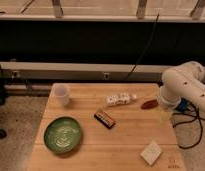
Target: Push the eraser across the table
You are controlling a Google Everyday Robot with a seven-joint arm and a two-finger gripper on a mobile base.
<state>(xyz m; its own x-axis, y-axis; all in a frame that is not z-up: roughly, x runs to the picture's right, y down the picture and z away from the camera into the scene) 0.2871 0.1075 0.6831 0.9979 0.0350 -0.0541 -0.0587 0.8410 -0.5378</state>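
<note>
1. The gripper (165, 115) hangs below the white arm (183, 85), well above the right-hand part of the table (126, 142). Whether it stands wide or narrow cannot be told.
2. The eraser (104, 118) lies flat near the middle of the table, turned on a diagonal, its orange-brown stripe facing up. It is well apart from the gripper, to the gripper's left in the picture, with bare wood between them. Nothing touches it.
3. A green dish (62, 134) sits near the front left; its inside shows only pale swirling marks (pattern or glare, hard to say).
4. A white cup (61, 94) stands upright near the back left corner; what it holds cannot be seen.
5. A white bottle (120, 99) lies on its side behind the eraser, cap pointing toward the arm. Its label has dark print too small to read.
6. A reddish-brown oblong object (149, 104) lies between the bottle and the gripper, near the gripper.
7. A pale square pad (151, 152) rests near the front right corner, beside a faint, unreadable mark on the wood.
</note>
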